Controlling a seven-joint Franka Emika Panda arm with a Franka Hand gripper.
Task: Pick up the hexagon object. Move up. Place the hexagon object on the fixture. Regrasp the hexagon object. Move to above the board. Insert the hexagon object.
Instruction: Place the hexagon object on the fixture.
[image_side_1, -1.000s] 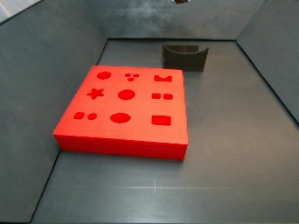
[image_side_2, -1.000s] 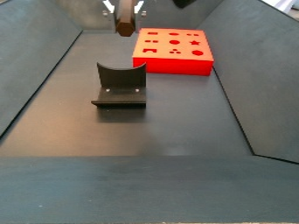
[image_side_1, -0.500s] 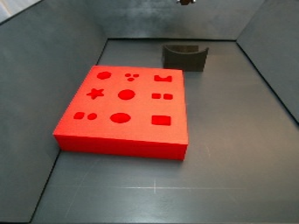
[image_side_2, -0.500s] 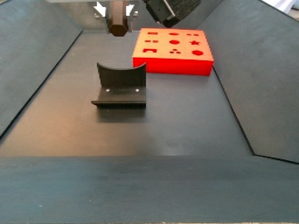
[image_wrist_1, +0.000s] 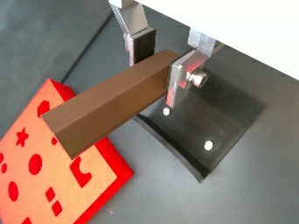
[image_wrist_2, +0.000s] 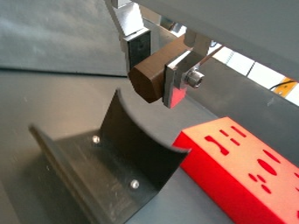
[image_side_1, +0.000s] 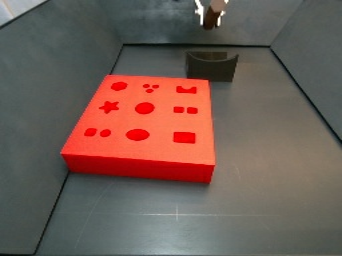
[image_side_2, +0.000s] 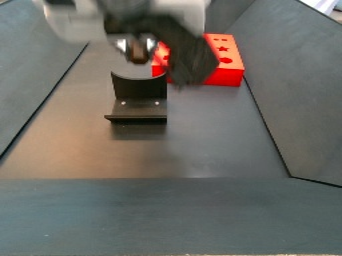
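Note:
The hexagon object, a long brown peg, is clamped between my gripper's silver fingers, and its free end sticks out past them. In both wrist views the gripper hangs above the fixture, a dark grey block with a curved notch. A side view shows the gripper high over the fixture. The red board with shaped cutouts lies flat beside it. In another side view the arm is a blur and the gripper sits just above the fixture.
Grey sloping walls enclose the dark floor. The board sits behind and to the right of the fixture in a side view. The board's edge lies close beside the fixture's base.
The gripper has come down from the top of the frame toward the fixture, still holding the peg. The arm now blurs across a side view.

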